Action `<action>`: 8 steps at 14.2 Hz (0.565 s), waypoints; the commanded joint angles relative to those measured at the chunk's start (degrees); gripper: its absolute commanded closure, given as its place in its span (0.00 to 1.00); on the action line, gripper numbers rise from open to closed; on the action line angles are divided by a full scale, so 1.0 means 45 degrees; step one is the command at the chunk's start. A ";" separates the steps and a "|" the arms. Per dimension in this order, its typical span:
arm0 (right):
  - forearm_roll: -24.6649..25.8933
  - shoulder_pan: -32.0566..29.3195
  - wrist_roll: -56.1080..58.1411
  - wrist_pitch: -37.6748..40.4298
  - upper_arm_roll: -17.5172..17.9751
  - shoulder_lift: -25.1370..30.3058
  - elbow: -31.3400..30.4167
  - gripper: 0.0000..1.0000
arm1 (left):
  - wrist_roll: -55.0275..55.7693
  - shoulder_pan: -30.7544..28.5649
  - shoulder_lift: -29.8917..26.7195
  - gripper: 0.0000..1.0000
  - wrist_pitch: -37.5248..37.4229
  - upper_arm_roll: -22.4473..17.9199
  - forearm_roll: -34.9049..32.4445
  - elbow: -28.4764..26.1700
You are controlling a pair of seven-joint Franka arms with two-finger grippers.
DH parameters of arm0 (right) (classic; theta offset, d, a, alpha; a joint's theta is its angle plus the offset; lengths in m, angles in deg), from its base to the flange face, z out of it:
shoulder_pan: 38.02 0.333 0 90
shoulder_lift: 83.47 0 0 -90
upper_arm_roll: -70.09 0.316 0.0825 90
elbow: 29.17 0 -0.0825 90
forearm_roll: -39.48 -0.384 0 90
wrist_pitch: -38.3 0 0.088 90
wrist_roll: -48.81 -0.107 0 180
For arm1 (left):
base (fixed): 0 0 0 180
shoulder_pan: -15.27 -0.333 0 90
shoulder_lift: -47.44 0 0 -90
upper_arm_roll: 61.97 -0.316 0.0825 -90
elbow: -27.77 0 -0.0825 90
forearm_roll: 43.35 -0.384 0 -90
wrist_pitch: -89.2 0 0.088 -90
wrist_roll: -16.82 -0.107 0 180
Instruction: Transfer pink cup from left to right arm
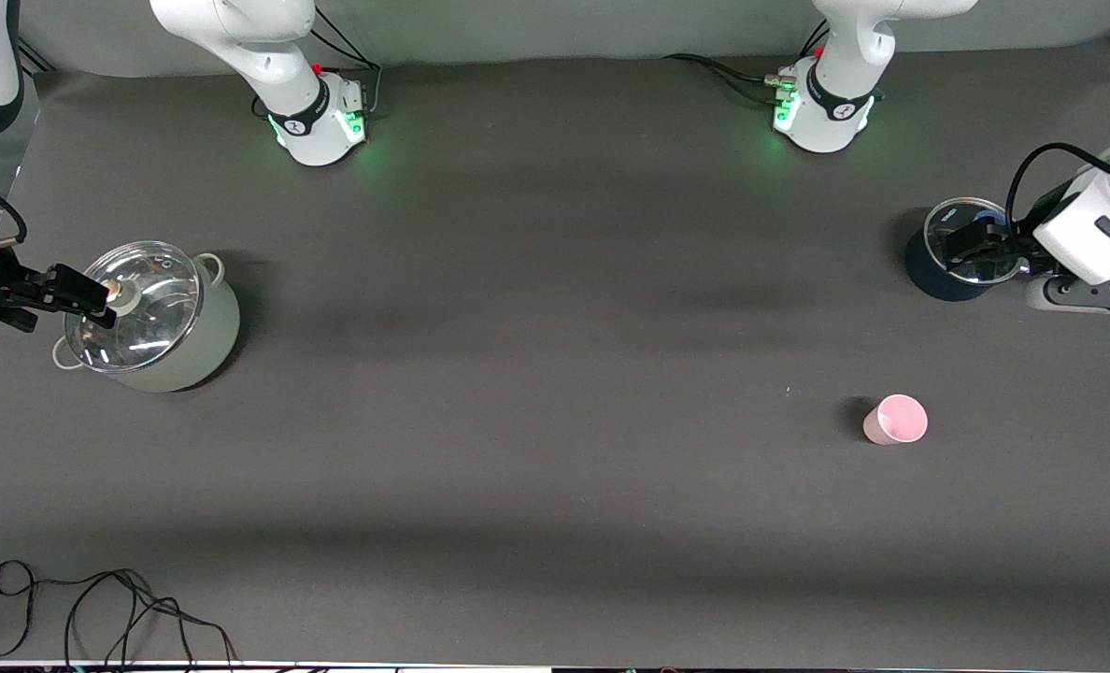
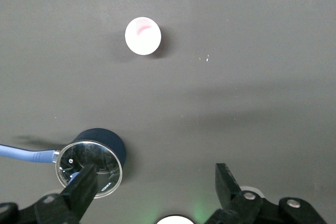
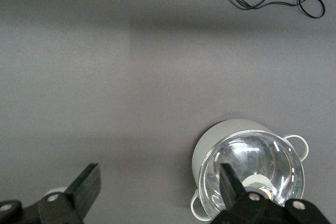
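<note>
The pink cup (image 1: 895, 419) stands upright on the dark mat toward the left arm's end of the table, nearer to the front camera than the dark blue pot (image 1: 929, 277). In the left wrist view the pink cup (image 2: 143, 36) shows from above, well apart from the fingers. My left gripper (image 1: 971, 245) hangs over the dark blue pot, open with nothing between its fingers (image 2: 156, 181). At the right arm's end my right gripper (image 1: 97, 301) hovers open over the pale pot (image 1: 211, 344), also holding nothing (image 3: 160, 183).
The dark blue pot (image 2: 108, 138) has a glass lid and a blue handle (image 2: 26, 155). The pale pot (image 3: 220, 135) also carries a glass lid with a knob. A loose black cable (image 1: 97, 608) lies by the table edge nearest the front camera, at the right arm's end.
</note>
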 commanded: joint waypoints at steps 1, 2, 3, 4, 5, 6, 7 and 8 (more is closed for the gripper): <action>0.0009 0.0097 -0.0409 0.0184 0.0047 -0.0112 0.0210 0.00 | -0.0187 0.0077 0.0244 0.00 -0.0197 -0.0061 -0.0024 0.0534; 0.0029 0.0078 -0.0371 0.0184 0.0048 -0.0131 0.0228 0.00 | -0.0187 0.0077 0.0342 0.00 -0.0236 -0.0061 -0.0024 0.0632; 0.0009 0.0078 -0.0352 0.0184 0.0028 -0.0112 0.0229 0.00 | -0.0168 0.0096 0.0362 0.00 -0.0255 -0.0061 -0.0024 0.0691; 0.0009 0.0078 -0.0371 0.0184 0.0028 -0.0111 0.0209 0.00 | -0.0168 0.0096 0.0362 0.00 -0.0256 -0.0042 -0.0004 0.0692; 0.0009 0.0078 -0.0429 0.0184 0.0028 -0.0111 0.0228 0.00 | -0.0187 0.0096 0.0362 0.00 -0.0236 -0.0041 -0.0004 0.0711; 0.0009 0.0078 -0.0430 0.0184 0.0028 -0.0111 0.0209 0.00 | -0.0187 0.0096 0.0362 0.00 -0.0139 -0.0041 -0.0004 0.0711; 0.0009 0.0078 -0.0430 0.0184 0.0028 -0.0111 0.0228 0.00 | -0.0207 0.0077 0.0362 0.00 0.0016 -0.0061 0.0015 0.0711; 0.0009 0.0078 -0.0430 0.0184 0.0009 -0.0111 0.0229 0.00 | -0.0207 -0.0020 0.0381 0.00 0.0037 -0.0061 0.0054 0.0808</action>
